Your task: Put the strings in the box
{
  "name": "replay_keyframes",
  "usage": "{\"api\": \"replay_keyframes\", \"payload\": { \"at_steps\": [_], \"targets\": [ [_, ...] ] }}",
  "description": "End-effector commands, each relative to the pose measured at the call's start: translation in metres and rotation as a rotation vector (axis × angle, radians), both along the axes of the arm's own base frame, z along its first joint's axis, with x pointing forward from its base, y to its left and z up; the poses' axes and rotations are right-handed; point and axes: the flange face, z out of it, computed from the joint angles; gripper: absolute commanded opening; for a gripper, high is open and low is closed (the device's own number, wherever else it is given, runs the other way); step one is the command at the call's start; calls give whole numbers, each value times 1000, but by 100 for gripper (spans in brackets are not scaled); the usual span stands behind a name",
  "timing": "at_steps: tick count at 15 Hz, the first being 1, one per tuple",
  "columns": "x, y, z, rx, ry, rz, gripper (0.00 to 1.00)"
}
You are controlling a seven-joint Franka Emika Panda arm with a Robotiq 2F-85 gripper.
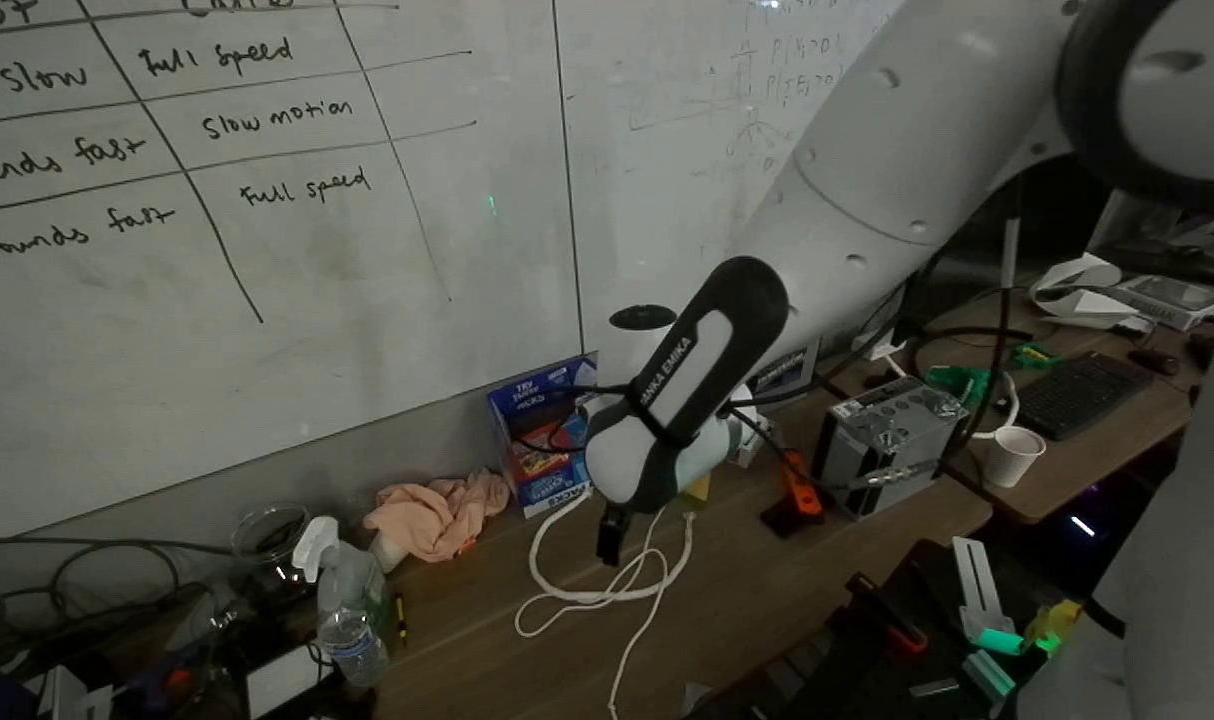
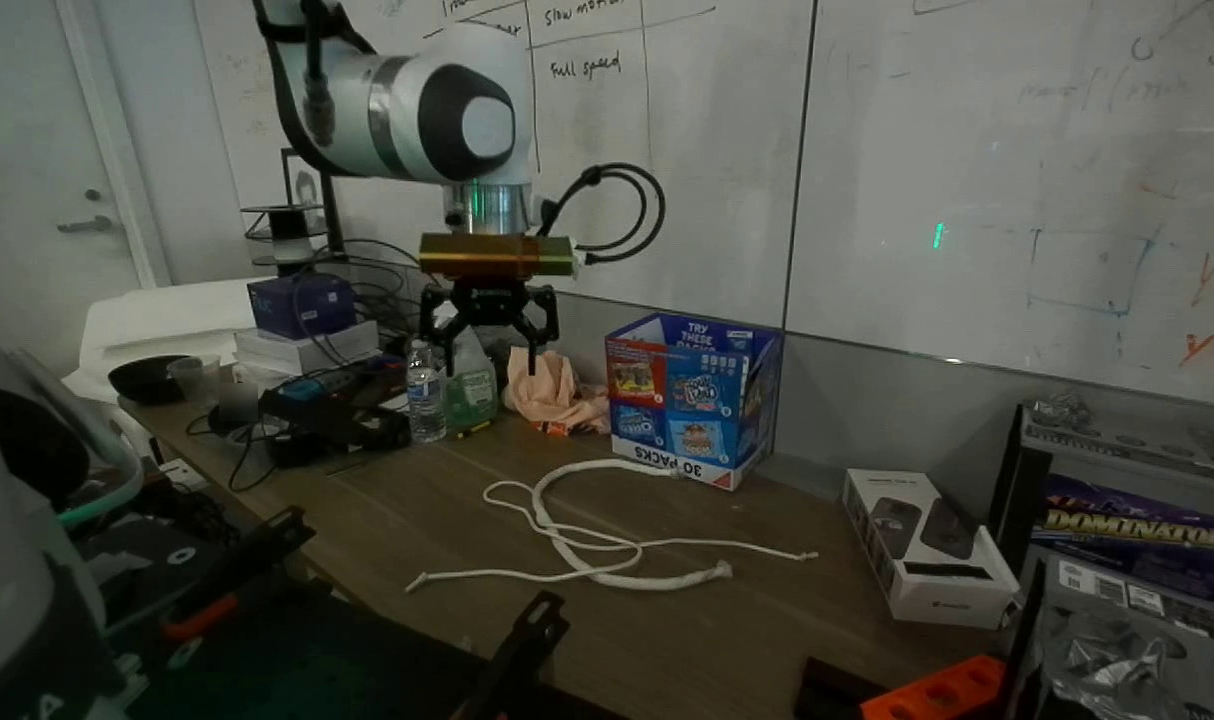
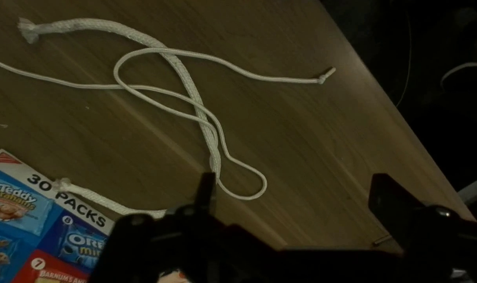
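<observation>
- Gripper [image 2: 491,362]: jaws set wide apart, pointing down, hanging well above the table [image 2: 367,520].
- Strings [image 3: 185,76]: white, loose on the table. A thick cord [image 2: 667,583] forms an open curve; a thin cord [image 3: 285,79] loops across it.
- Box [image 2: 705,400]: blue, upright, open at the top, standing near the grey wall panel [image 2: 827,420]. The strings lie outside it, just beside its foot.
- Contact at the box: in the wrist view, one end of the thick cord overlaps the box's lower printed edge; whether the two touch cannot be told.
- Table edge [image 3: 391,114]: the knotted end of the thin cord rests near it, on the wood.
- Side clearance: in an exterior view, a peach cloth [image 2: 557,400] sits near one side of the box, with a spray bottle [image 2: 475,395] and a water bottle [image 2: 427,400] further along. A white carton [image 2: 922,545] stands well apart on the opposite side.
- Open room: bare wood shows between box and carton, and from the thin cord's loop to the table edge.
</observation>
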Motion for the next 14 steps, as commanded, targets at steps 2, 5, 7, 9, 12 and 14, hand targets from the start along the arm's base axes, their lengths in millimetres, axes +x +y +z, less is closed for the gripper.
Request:
{"api": "replay_keyframes", "payload": {
  "at_steps": [2, 5, 7, 9, 12, 14],
  "targets": [
    [36, 1, -57, -12, 5, 84, 100],
    [43, -1, -91, -26, 20, 140, 100],
    [45, -5, -114, -35, -19, 111, 100],
    [47, -7, -132, -27, -49, 80, 100],
    [46, -9, -158, -28, -88, 51, 100],
    [46, -9, -175, -36, -96, 49, 100]
  ]
}}
